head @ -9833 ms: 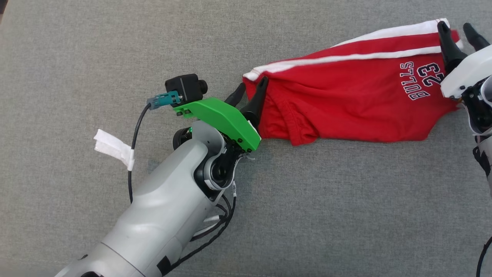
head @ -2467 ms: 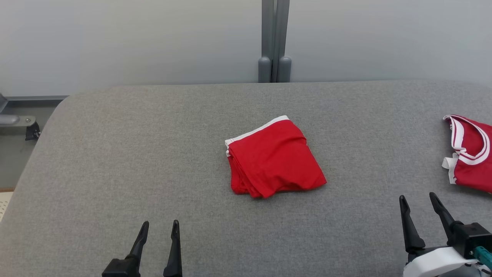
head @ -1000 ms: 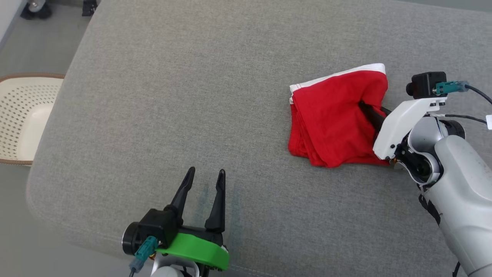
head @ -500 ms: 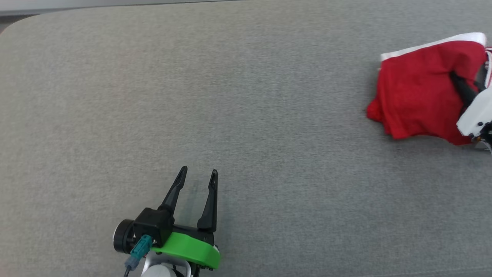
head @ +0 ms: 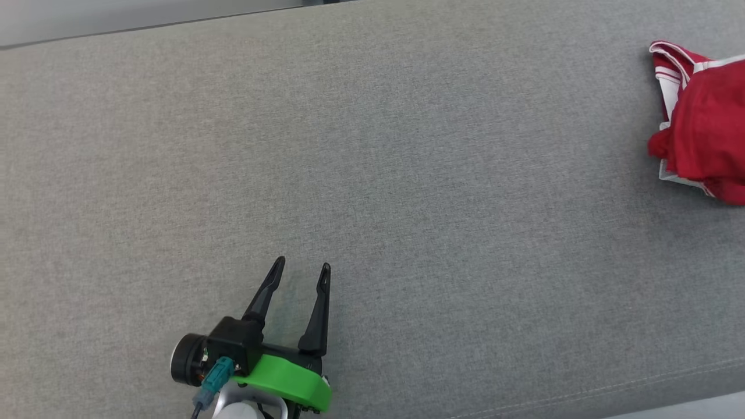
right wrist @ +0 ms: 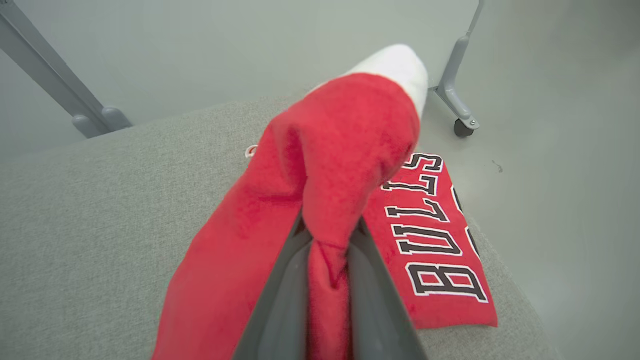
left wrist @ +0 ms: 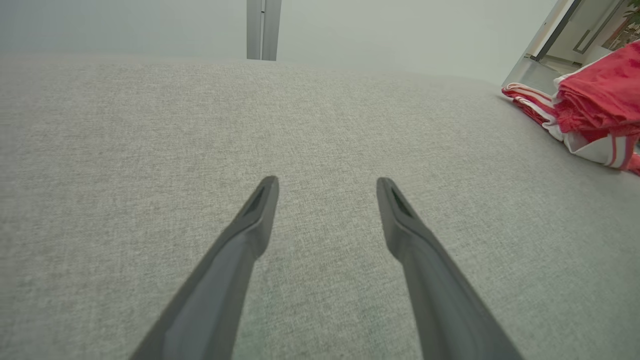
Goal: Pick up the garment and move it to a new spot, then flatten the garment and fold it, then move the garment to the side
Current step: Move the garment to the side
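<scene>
Partly cropped at the head view's edge, the garment (head: pixel 711 119) is clamped by the right gripper (right wrist: pixel 328 244), left gripper (head: pixel 302 263) spread.

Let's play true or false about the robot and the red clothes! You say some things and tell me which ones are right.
1. The right gripper pinches a folded red garment. True.
2. The left gripper holds a garment too. False: its fingers are spread apart with nothing between them.
3. A second red garment with letters on it lies on the grey surface. True.
4. Those letters are yellow. False: they are black with white edges and spell BULLS.
5. The left gripper touches the red clothes. False: it is well apart from them, over bare grey surface.
</scene>
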Robot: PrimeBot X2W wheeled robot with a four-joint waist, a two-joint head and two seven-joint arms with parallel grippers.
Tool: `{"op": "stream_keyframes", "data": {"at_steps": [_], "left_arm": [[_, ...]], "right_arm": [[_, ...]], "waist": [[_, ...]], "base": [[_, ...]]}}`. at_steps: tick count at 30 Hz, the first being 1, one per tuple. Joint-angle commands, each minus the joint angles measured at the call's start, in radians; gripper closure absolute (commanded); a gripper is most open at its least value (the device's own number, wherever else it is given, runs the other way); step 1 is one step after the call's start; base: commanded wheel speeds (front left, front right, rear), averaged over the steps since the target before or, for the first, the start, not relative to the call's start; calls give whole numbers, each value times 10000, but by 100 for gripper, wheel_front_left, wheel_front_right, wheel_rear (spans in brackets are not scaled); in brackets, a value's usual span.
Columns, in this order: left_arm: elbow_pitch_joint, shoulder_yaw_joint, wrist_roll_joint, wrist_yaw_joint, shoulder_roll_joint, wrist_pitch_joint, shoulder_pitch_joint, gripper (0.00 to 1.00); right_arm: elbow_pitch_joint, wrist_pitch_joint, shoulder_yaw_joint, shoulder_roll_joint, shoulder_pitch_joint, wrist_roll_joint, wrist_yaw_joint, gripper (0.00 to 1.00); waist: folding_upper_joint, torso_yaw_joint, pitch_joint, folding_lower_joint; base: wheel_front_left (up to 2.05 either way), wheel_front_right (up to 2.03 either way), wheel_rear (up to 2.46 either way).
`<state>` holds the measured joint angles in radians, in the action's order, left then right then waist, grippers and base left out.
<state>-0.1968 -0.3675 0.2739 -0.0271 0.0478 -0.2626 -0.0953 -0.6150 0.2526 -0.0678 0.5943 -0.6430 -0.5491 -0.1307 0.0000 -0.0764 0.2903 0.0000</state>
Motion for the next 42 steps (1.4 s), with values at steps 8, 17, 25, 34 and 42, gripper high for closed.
{"op": "stream_keyframes", "data": {"at_steps": [8, 17, 25, 34, 42], "left_arm": [[-112, 138, -173, -121, 51, -28, -62, 0], [-81, 122, -87, -81, 50, -28, 90, 0], [-128, 236, -51, -57, 50, -28, 80, 0], [75, 294, 164, 159, 50, -27, 305, 0], [227, 577, 356, 664, 50, -28, 683, 0]], "right_arm": [[-519, -46, 367, 592, -545, 1144, 6, 100], [-1391, -656, 338, 1604, -216, 2216, 9, 0], [-1962, -1774, 255, 1471, -438, 2936, 10, 0], [-674, -3537, 660, 933, 371, 2727, 10, 0], [1540, -4424, 783, -304, 2634, 3053, 10, 0]], "waist": [[0, 713, 225, 0], [0, 848, 230, 0], [0, 672, 105, 0], [0, 690, -508, 0], [0, 958, -1333, 0]], "base": [[0, 0, 0], [0, 0, 0], [0, 0, 0], [0, 0, 0], [0, 0, 0]]}}
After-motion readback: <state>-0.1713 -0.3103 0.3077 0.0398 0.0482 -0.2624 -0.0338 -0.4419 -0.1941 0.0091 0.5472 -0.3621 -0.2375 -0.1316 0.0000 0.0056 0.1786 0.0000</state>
